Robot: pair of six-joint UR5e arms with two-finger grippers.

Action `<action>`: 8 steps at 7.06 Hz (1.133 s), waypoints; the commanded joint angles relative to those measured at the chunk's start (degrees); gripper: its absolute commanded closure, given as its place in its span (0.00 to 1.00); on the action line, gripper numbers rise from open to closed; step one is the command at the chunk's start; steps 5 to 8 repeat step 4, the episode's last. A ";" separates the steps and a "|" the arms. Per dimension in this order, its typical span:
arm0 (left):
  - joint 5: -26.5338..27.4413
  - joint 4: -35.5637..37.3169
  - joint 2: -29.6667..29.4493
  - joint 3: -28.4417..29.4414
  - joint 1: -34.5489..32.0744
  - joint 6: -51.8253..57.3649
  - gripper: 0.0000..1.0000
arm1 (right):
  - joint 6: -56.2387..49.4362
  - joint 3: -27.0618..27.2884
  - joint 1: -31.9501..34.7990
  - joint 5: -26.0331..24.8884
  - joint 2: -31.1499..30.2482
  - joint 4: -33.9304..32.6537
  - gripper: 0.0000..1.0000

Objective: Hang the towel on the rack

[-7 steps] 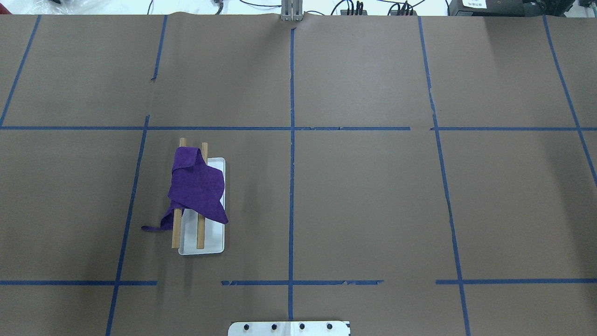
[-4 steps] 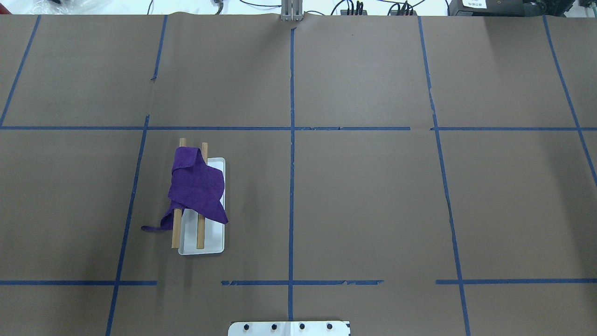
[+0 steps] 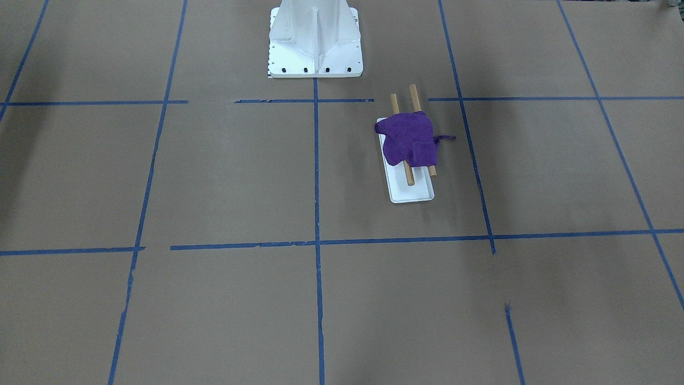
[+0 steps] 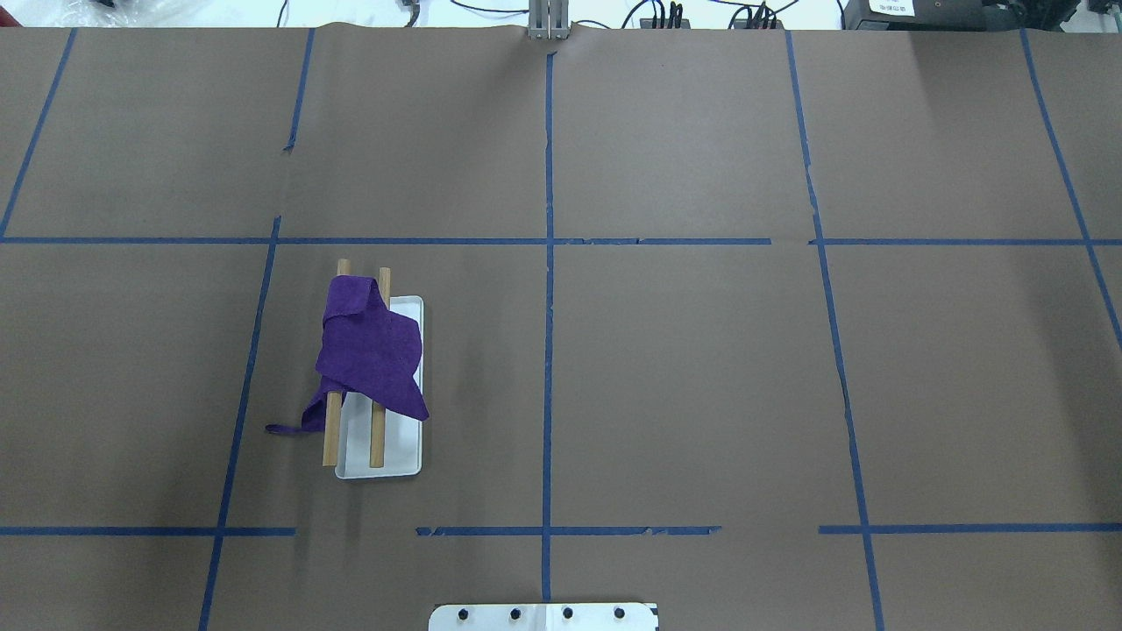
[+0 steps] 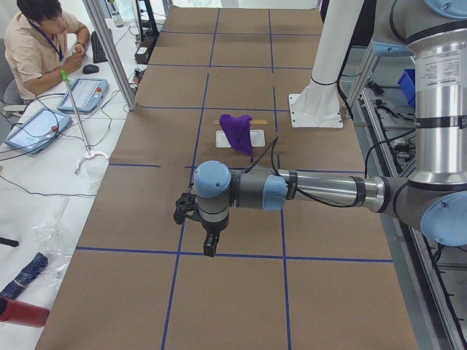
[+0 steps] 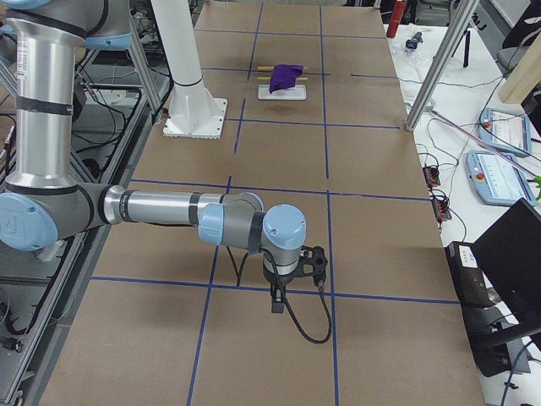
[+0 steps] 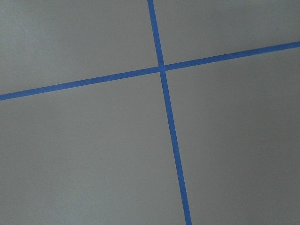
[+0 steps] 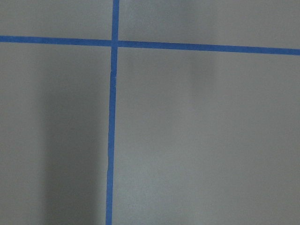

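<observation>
Purple cloth towel (image 4: pixel 370 350), crumpled, draped across both light-brown wooden dowels of the rack (image 4: pixel 378 443) above its white tray base (image 4: pixel 405 463), on brown-papered table (image 4: pixel 701 368); white bolted pedestal (image 3: pixel 314 43) near; left gripper (image 5: pixel 209 246) and right gripper (image 6: pixel 277 300) well apart from it, finger spread cannot be told.

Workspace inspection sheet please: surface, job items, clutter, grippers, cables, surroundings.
Surface: table covered in brown paper, blue tape grid.
Job's things: purple towel bunched over both dowels of the rack; one corner trails past the outer dowel.
Clutter: nothing seen.
Grippers: left gripper and right gripper hang above bare paper, far from the rack; open or shut cannot be told.
Cables: black cable loops from the right wrist.
Surroundings: white pedestal; seated operator beside pendants.
</observation>
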 commanded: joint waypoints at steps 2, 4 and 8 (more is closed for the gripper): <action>-0.07 0.00 0.01 0.02 0.00 0.00 0.00 | 0.00 0.00 -0.40 0.00 0.00 0.00 0.00; -0.07 -0.18 -0.08 0.02 0.09 0.00 0.00 | 0.00 0.00 -0.66 0.00 0.09 0.00 0.00; -0.07 -0.18 -0.08 0.02 0.09 0.00 0.00 | 0.00 0.00 -0.66 0.00 0.09 0.00 0.00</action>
